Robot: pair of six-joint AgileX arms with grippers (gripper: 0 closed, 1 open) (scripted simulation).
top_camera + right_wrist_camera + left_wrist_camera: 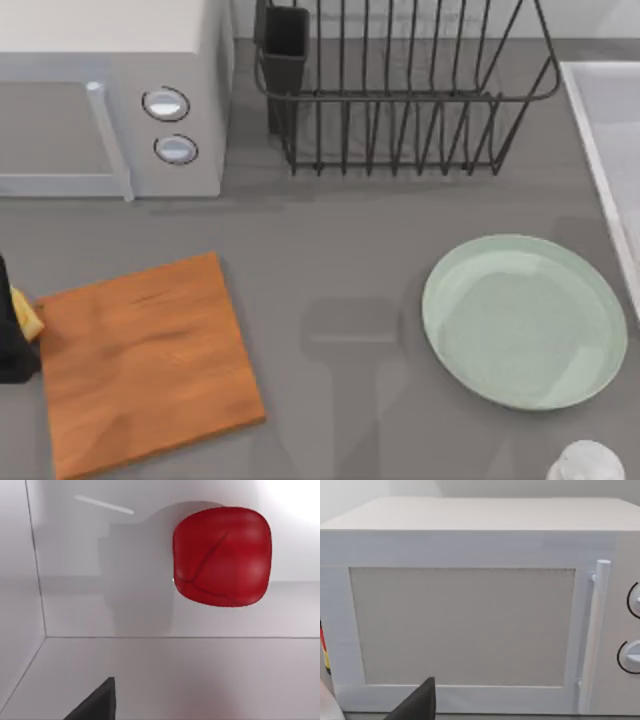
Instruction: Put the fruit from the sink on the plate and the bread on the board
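The red fruit (222,555) lies in the pale sink (150,675), near a wall of the basin. My right gripper (95,705) hangs over the basin floor, apart from the fruit. The sink's rim (598,150) runs along the table's right edge. Just left of it lies the mint-green plate (525,320), with nothing on it. The wooden board (145,360) lies at the lower left. The yellow bread (27,318) sits at the board's left edge, right against my left gripper (10,340). Whether that gripper holds the bread I cannot tell.
A white microwave (110,100) stands at the back left, and the left wrist view faces its door (465,625). A black wire dish rack (400,90) stands at the back middle. A small white round object (585,462) sits at the front right.
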